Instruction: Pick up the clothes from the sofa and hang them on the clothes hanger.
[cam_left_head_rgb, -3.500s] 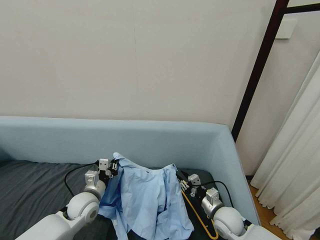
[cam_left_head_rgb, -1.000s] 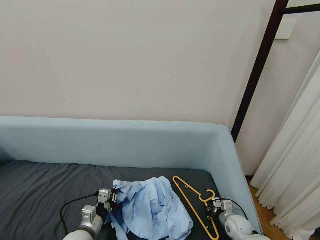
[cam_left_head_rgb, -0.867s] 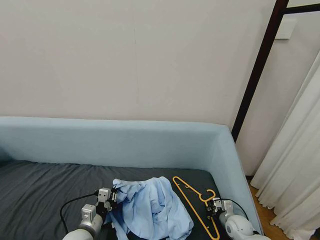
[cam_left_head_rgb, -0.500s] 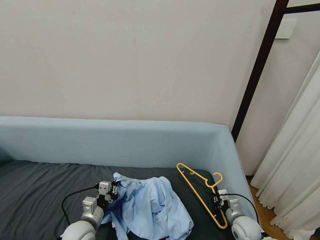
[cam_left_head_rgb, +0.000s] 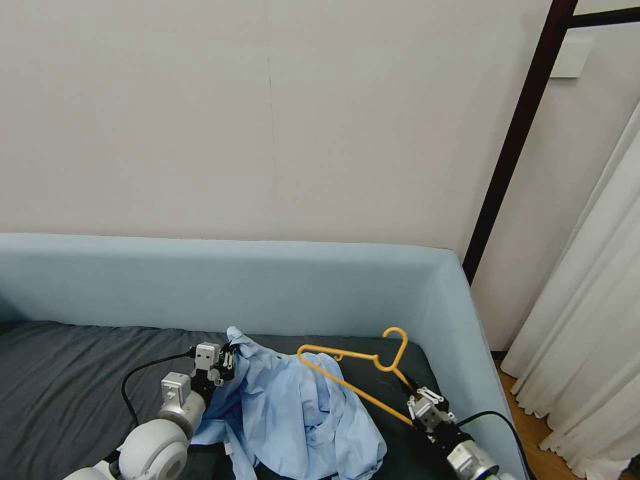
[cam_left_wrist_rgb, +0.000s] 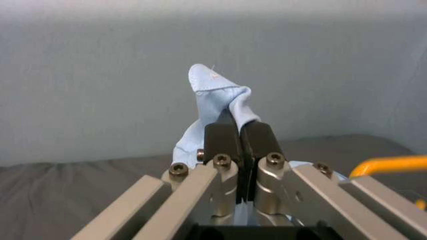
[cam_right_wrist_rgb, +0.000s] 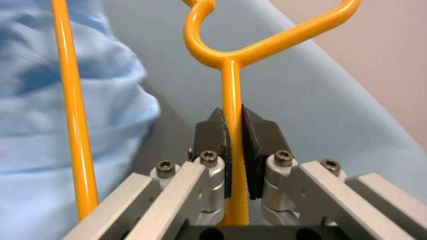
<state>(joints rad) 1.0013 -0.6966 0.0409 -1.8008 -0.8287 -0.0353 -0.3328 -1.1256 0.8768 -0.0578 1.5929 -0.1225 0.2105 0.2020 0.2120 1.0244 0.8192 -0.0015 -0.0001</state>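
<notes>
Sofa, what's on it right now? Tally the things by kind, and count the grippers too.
shirt: 1, light blue, pinched by the left gripper
hanger: 1, orange, clamped in the right gripper
grippers: 2
Total: 4
</notes>
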